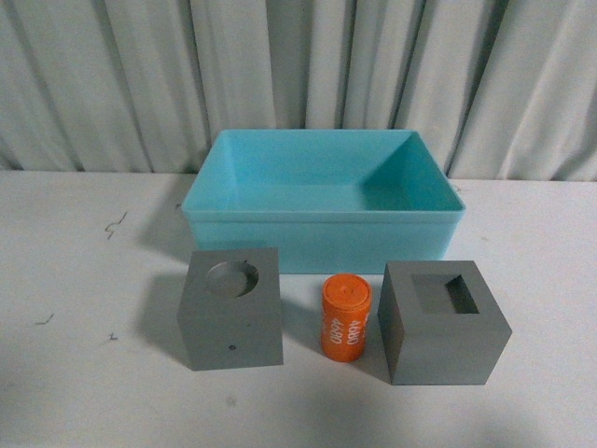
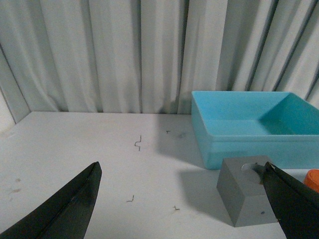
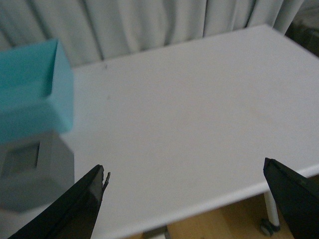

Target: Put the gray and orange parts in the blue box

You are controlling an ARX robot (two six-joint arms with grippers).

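In the front view the blue box (image 1: 322, 245) stands empty at the middle back of the white table. In front of it sit the gray cube with a round recess (image 1: 230, 322), the orange cylinder (image 1: 345, 316) printed "4680", and the gray cube with a rectangular recess (image 1: 442, 324). Neither arm shows there. My left gripper (image 2: 182, 172) is open above the table; the round-recess cube (image 2: 245, 196) sits by one finger, the box (image 2: 249, 129) beyond it, the orange cylinder (image 2: 313, 179) at the frame edge. My right gripper (image 3: 184, 174) is open over bare table; the rectangular-recess cube (image 3: 35, 172) and box (image 3: 32, 94) lie to one side.
Gray-white curtains hang behind the table. Small dark marks (image 2: 138, 143) dot the tabletop. The table's edge (image 3: 214, 204) shows in the right wrist view, with wooden floor and a caster wheel (image 3: 266, 226) below it.
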